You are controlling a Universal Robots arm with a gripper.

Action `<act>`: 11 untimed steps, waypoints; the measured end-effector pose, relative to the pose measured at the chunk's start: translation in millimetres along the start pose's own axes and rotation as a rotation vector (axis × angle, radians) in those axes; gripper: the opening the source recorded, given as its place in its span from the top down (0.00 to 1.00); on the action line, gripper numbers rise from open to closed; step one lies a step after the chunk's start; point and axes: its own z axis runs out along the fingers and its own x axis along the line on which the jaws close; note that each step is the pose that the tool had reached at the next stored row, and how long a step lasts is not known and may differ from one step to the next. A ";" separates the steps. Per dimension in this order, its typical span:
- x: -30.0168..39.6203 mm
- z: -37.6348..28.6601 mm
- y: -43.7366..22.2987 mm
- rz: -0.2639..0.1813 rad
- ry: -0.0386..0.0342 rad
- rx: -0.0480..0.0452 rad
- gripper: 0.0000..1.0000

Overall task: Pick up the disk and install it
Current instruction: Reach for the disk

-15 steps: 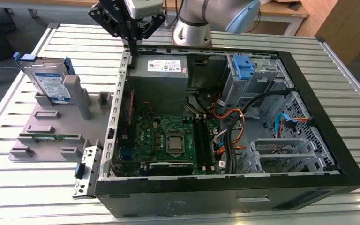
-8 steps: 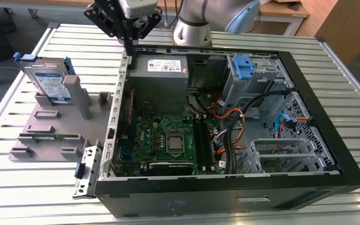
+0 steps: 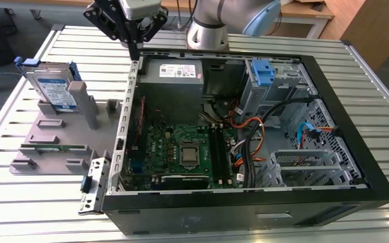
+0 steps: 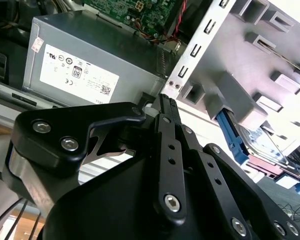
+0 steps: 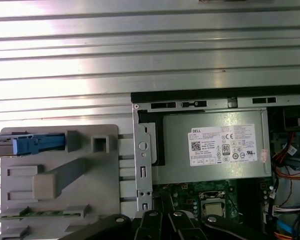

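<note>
On the grey plastic stand, the silver blue-framed disk; black end effector pressed together, empty.

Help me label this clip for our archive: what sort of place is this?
Probably a robotics lab for computer assembly: an open desktop case lies on a slatted metal table, a grey fixture tray holds the disk upright, and the arm's gripper hangs above the case's edge.

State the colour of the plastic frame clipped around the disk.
The frame is blue; the exterior view shows it best.
</note>
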 end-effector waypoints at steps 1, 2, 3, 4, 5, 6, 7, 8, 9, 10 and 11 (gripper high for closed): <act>1.4 0.0 -0.1 0.000 -0.0001 0.0000 0.89; 2.9 0.0 -0.2 0.000 -0.0002 0.0000 0.89; 4.3 0.0 -0.2 0.000 -0.0002 0.0000 0.89; 5.9 0.0 -0.3 0.000 -0.0003 0.0000 0.89; 7.3 0.0 -0.4 0.000 -0.0003 0.0000 0.89; 8.8 0.1 -0.5 0.000 -0.0004 0.0000 0.89; 10.4 0.1 -0.6 0.000 -0.0005 0.0000 0.89; 12.0 0.1 -0.7 0.000 -0.0007 -0.0001 0.89; 13.5 0.1 -0.8 0.000 -0.0008 -0.0001 0.89; 14.9 0.1 -0.8 0.000 -0.0008 0.0000 0.89; 15.8 0.1 -0.9 0.000 -0.0009 -0.0001 0.89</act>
